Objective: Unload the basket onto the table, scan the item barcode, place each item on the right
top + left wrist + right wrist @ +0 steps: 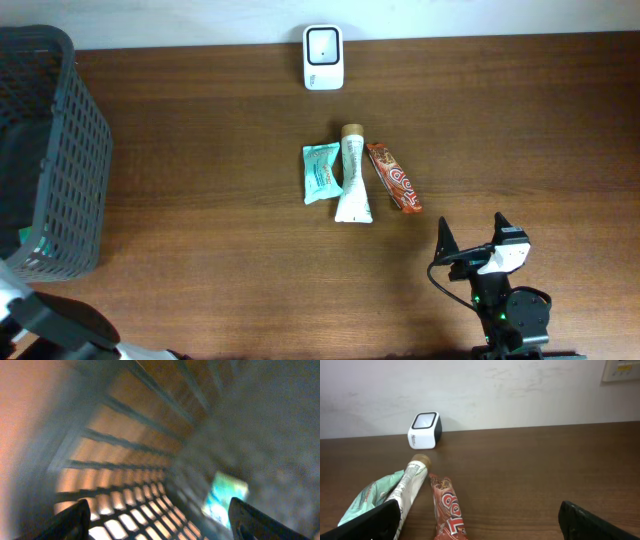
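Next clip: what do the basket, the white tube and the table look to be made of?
The basket looks like moulded plastic, matte dark grey, given its even lattice walls. The white tube seems soft plastic, smooth, with a flattened crimped end and tan cap. The table is wood or wood-look laminate, dark brown with visible grain; I cannot tell which.

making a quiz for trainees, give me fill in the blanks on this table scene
1. Between the teal packet and the red snack bar lies a white ____.
2. The grey basket stands at the overhead view's ____ edge.
3. The right gripper is ____, holding nothing.
Missing: tube; left; open
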`<state>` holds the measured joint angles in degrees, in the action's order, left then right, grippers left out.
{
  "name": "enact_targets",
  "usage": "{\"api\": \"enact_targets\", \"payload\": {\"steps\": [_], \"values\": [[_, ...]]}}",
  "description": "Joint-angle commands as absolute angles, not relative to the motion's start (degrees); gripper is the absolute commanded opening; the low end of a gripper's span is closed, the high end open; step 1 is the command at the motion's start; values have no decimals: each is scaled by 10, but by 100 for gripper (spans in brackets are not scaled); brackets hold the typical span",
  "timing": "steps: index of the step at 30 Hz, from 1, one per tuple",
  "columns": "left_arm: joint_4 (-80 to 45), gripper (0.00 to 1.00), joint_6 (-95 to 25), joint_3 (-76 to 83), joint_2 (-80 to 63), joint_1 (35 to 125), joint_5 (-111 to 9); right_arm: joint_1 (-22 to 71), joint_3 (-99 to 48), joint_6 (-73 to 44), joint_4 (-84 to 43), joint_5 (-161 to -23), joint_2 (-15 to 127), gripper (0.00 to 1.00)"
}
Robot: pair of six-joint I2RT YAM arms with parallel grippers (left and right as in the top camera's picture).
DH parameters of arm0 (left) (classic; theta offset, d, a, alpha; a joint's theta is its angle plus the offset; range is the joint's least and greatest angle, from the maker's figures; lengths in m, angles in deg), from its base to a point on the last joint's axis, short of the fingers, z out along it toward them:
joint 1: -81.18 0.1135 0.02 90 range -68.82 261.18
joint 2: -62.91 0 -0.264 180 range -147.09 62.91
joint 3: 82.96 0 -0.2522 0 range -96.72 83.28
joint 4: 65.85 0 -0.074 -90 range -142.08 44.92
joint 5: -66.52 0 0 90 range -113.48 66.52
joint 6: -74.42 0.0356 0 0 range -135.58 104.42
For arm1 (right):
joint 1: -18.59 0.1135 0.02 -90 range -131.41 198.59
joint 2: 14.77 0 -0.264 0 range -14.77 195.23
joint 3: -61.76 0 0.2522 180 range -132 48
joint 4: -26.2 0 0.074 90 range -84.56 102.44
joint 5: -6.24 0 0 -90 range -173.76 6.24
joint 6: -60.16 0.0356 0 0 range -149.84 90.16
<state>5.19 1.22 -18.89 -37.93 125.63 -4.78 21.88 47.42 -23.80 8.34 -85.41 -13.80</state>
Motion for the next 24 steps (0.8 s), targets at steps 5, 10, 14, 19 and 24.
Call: {"api": "enact_targets", "payload": {"steps": [5, 10, 14, 19, 24], "values": [[29, 86, 128, -69, -413, 1290, -211, 215, 477, -236, 81, -861, -140, 99], [-11, 75, 128, -25, -444, 1290, -212, 215, 477, -236, 81, -861, -140, 99], [-34, 72, 128, -5, -473, 1290, -211, 215, 477, -236, 81, -861, -140, 99], [-42, 64, 128, -1, -532, 1290, -209, 215, 477, -236, 81, -861, -140, 99], [-49, 60, 125, -1, -571, 1290, -208, 215, 477, -236, 81, -861, -140, 99]]}}
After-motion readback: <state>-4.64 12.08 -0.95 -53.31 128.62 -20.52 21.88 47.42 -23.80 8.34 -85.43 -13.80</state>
